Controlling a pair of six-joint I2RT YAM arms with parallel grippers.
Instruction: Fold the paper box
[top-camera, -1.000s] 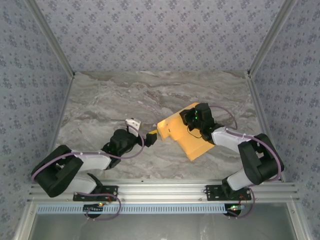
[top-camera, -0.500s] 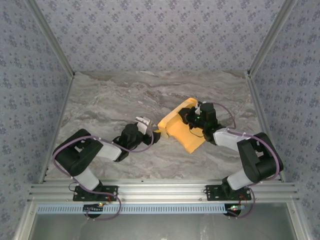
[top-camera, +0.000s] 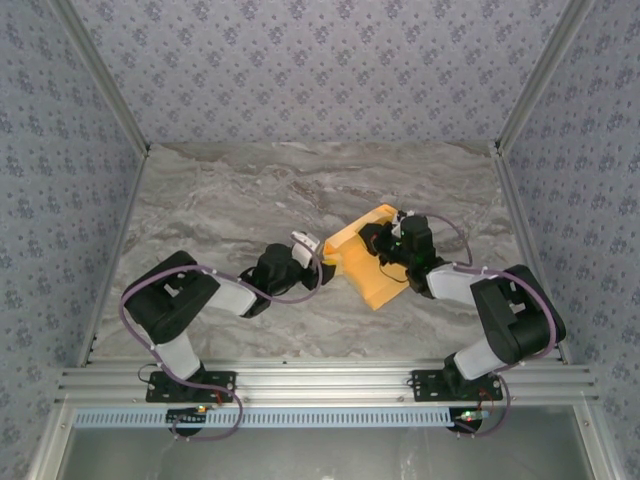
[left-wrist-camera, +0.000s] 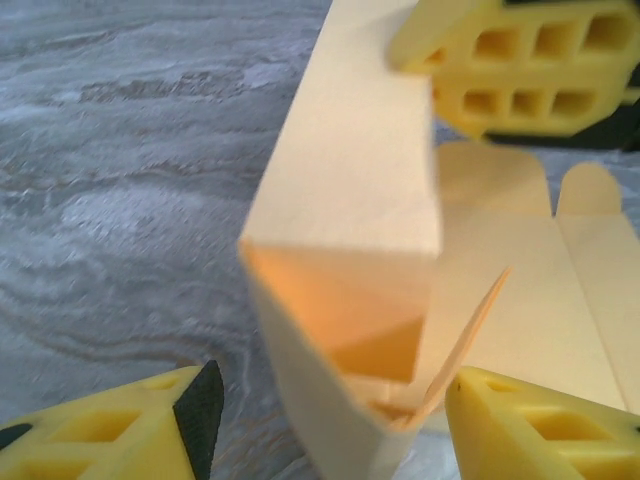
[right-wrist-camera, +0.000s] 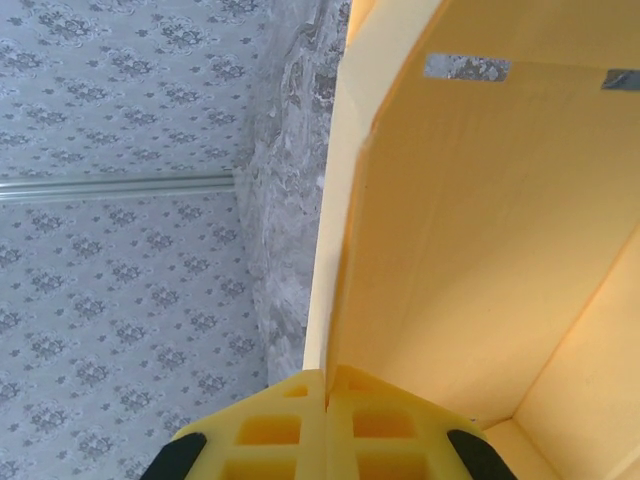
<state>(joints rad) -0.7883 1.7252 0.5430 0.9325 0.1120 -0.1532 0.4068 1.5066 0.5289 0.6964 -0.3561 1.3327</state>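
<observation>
Right gripper: fingers pressed together, clamped on an upright wall of the paper box. Left gripper: fingers apart, straddling a folded-up corner of the box, one against a loose flap, the other clear of the card. Box: yellow-orange, half-formed, lying right of centre on the marble-patterned table, between both arms.

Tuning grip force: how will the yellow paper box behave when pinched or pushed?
Probably floppy: the paper box is thin card, one flap bowing by the left pincer. Likely light, so a push may slide it on the table, though the right pincer, shut on one wall, probably steadies it.
</observation>
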